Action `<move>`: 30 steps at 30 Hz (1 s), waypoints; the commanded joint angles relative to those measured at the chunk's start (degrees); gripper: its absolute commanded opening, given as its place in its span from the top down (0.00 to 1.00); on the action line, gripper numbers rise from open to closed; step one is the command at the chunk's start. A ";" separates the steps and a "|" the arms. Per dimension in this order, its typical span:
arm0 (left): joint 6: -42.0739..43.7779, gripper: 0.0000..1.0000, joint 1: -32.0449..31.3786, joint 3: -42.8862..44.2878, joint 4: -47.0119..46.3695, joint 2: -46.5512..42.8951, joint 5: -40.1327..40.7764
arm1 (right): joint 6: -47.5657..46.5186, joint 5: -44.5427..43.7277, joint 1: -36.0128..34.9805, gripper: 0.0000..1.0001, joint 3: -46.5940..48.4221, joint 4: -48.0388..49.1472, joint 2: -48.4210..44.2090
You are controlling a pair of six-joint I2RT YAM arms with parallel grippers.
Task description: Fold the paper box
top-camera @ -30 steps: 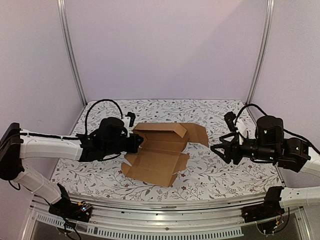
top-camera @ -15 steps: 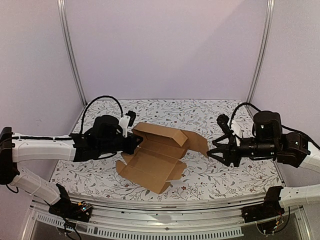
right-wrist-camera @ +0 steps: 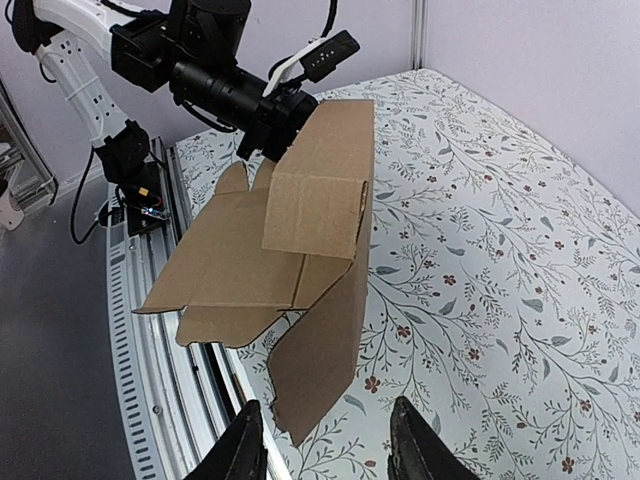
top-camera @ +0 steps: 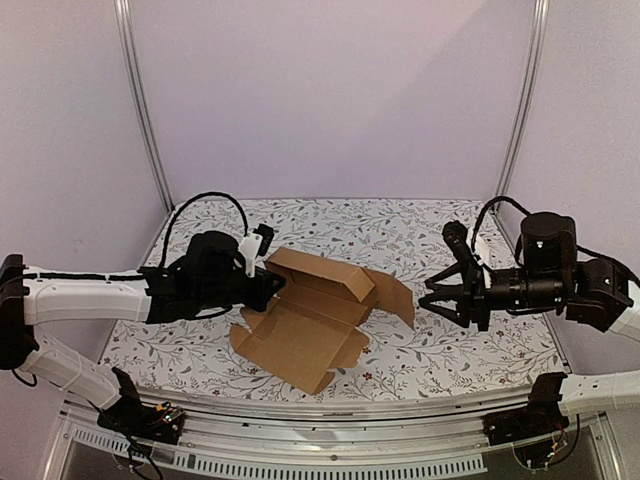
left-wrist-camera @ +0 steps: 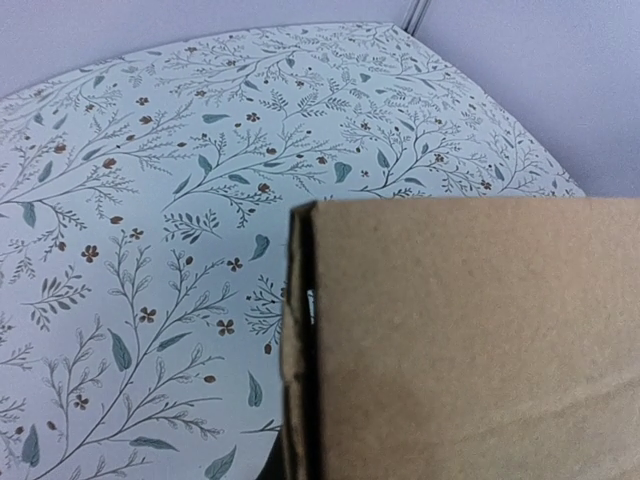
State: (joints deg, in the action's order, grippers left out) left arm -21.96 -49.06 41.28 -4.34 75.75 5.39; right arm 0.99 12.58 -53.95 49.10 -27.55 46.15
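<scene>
The paper box [top-camera: 310, 315] is a brown cardboard piece, partly folded, with flaps hanging open, held tilted above the table. My left gripper [top-camera: 268, 285] is shut on its left edge. In the left wrist view the paper box [left-wrist-camera: 470, 340] fills the lower right and hides my fingers. The right wrist view shows the paper box [right-wrist-camera: 315, 180] from its right end, with the left gripper [right-wrist-camera: 270, 125] clamped on the far edge. My right gripper [top-camera: 428, 298] stands open just right of the box's right flap. In the right wrist view that gripper [right-wrist-camera: 325, 455] has nothing between its fingertips.
A floral tablecloth [top-camera: 400, 225] covers the table. A metal rail [top-camera: 330, 410] runs along the near edge, with both arm bases on it. Two upright posts [top-camera: 140, 100] stand at the back corners against purple walls.
The left gripper has turned and tipped the box, so its right flap now stands up off the cloth. The right gripper's jaws have narrowed and it has edged towards the flap.
</scene>
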 commanded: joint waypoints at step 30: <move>-3.42 1.00 0.55 1.09 1.08 1.50 3.32 | 5.71 -1.15 -4.74 0.62 2.38 13.62 20.12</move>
State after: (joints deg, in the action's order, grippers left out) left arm -24.01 -49.06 41.30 -3.46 76.53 7.64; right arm 5.13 13.82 -57.78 49.67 -17.45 65.04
